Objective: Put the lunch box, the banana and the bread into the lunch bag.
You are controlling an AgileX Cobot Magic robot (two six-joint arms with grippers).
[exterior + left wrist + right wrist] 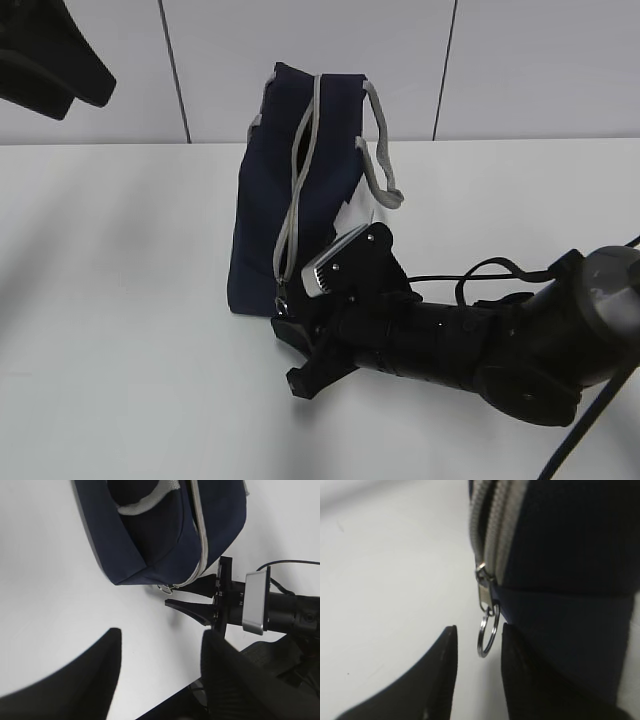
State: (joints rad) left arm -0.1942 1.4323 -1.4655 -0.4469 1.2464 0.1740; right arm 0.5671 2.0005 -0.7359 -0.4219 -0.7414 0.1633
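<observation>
— What lies beneath the scene?
— A plain white table [120,300], matte and evenly lit, filling the lower part of the exterior view and showing soft grey shadows at its left edge.
— And behind it?
— A pale panelled wall [540,70], divided by thin dark vertical seams, meeting the tabletop along a straight line.
— Anything else?
— A black cable [600,420] curving at the lower right corner.

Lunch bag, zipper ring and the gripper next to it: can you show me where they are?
lunch bag [262,235]: exterior view, navy side panel.
zipper ring [488,631]: right wrist view, the ring's metal loop.
right gripper [478,670]: right wrist view, midway between its two fingertips.
</observation>
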